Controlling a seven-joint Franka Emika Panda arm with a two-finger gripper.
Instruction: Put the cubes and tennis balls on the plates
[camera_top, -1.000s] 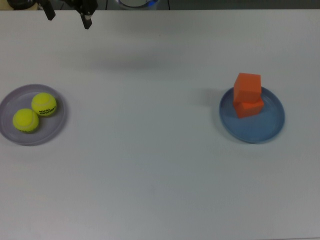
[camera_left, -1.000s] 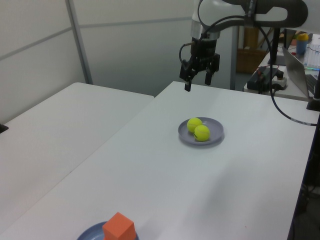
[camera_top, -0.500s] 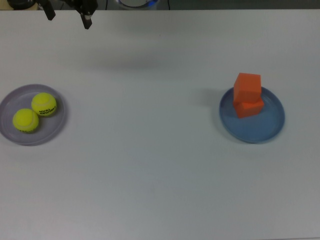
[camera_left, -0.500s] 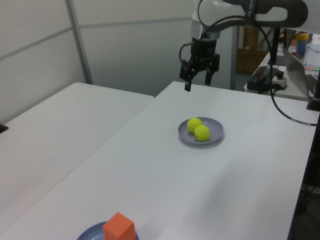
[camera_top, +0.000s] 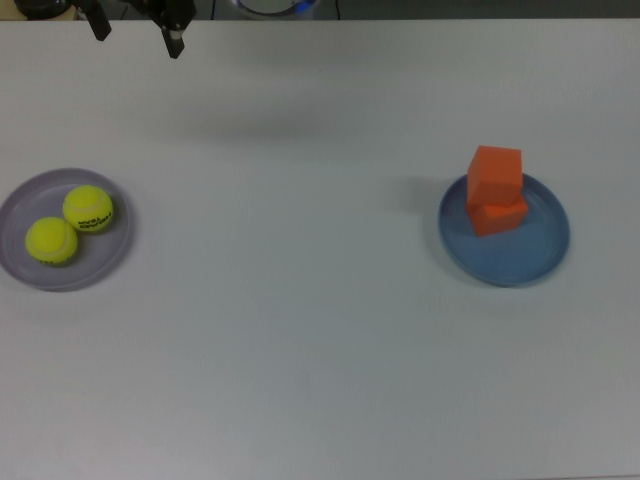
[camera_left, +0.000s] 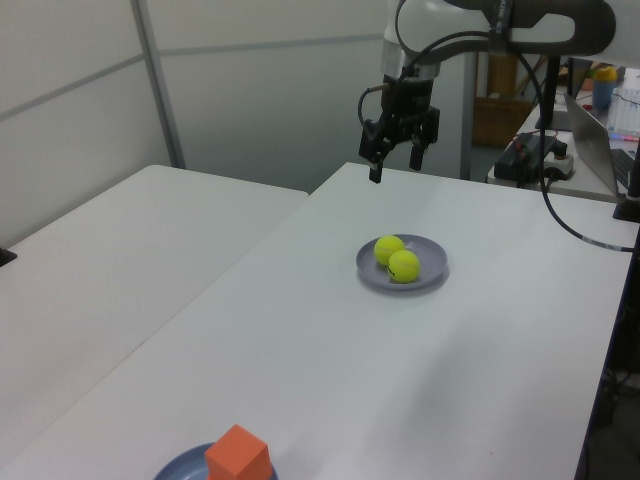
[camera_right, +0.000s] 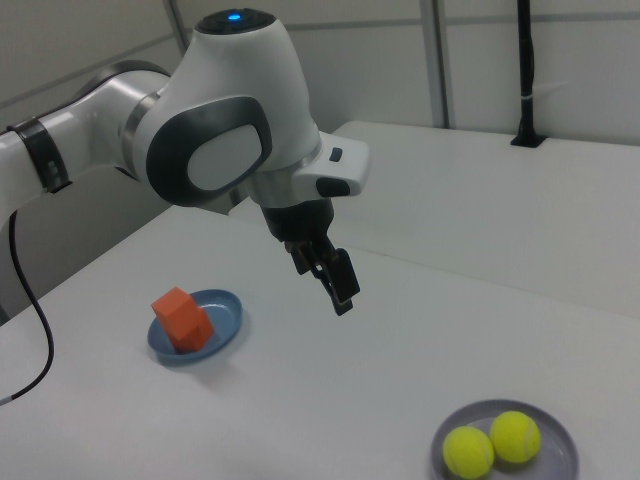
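Note:
Two orange cubes sit stacked on the blue plate (camera_top: 525, 258) at the top view's right, the upper cube (camera_top: 496, 173) resting askew on the lower cube (camera_top: 498, 217). Two tennis balls (camera_top: 88, 209) (camera_top: 51, 241) lie side by side on the lavender plate (camera_top: 20, 268) at the top view's left. My gripper (camera_top: 135, 30) hangs open and empty above the table's far edge, well clear of both plates. In the left view the gripper (camera_left: 395, 163) is behind and above the lavender plate (camera_left: 432, 276). In the right view the gripper (camera_right: 330, 278) hovers between the cubes (camera_right: 180, 318) and the balls (camera_right: 468, 451).
A second white table (camera_left: 120, 240) adjoins on the left view's left. A desk with a laptop and cables (camera_left: 590, 130) stands behind the arm in the left view. A black post (camera_right: 525, 70) rises at the far table's edge in the right view.

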